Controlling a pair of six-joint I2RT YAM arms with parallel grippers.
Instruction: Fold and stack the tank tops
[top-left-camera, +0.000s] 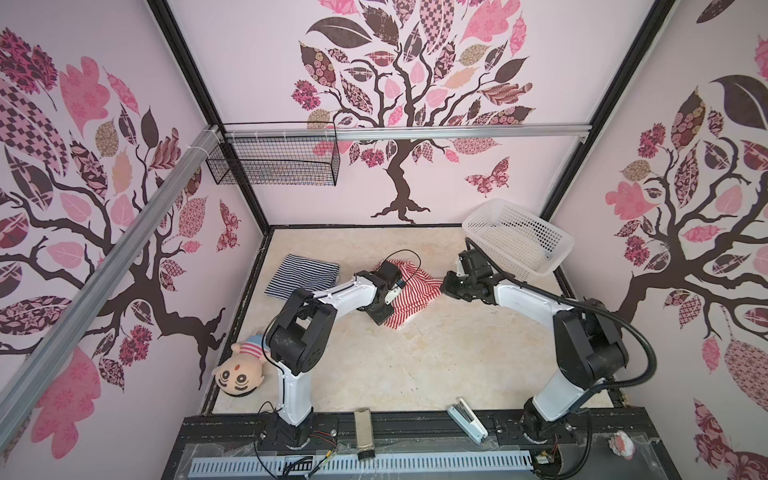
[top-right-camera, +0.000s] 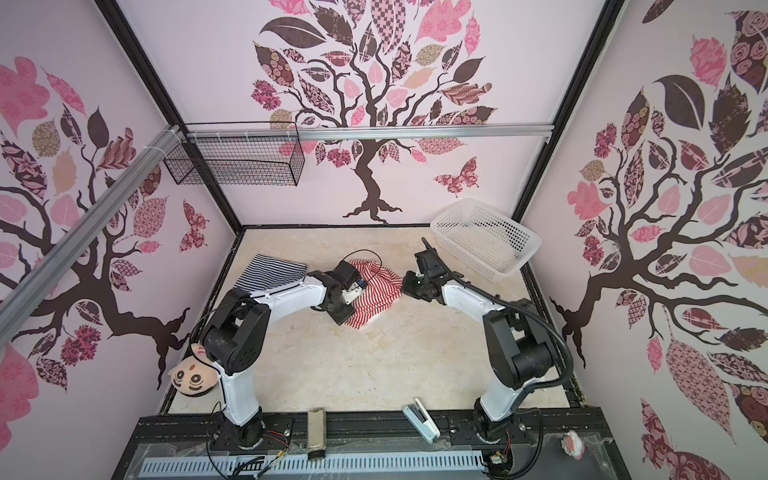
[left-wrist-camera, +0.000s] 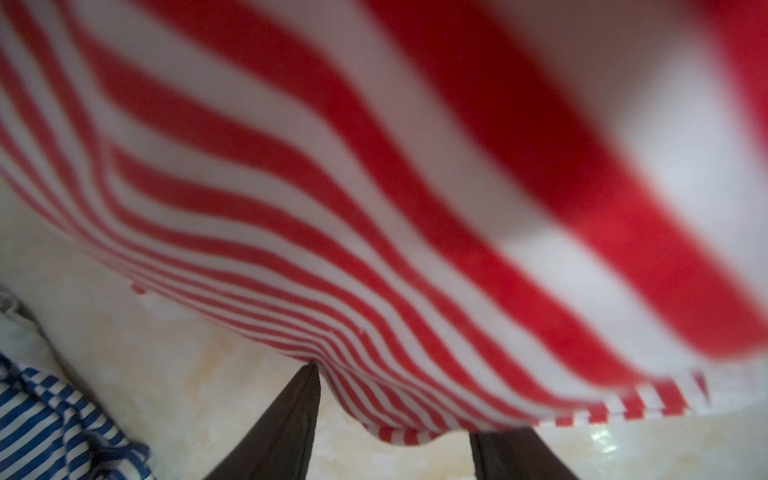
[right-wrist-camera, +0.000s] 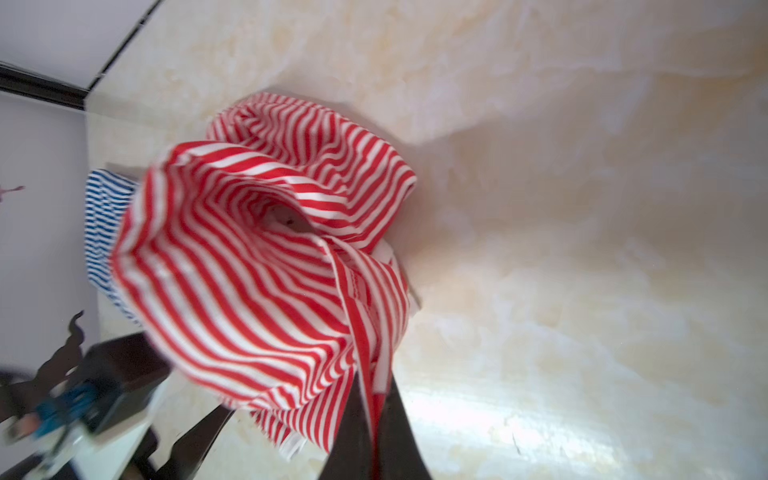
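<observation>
On desk (top-left-camera: 415, 365), red top (top-left-camera: 419, 291) sits between our arms: right jaws clamp its strap, left jaws apart at hem.

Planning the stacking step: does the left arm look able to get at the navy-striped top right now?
Probably yes: the navy-striped top lies uncovered beside that arm; its open left gripper only needs to leave the red-striped top.

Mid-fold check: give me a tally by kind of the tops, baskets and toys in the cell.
Tops: 2 (navy top, red top)
Baskets: 2 (wire basket, white basket)
Dolls: 1 (doll)
Total: 5
</observation>
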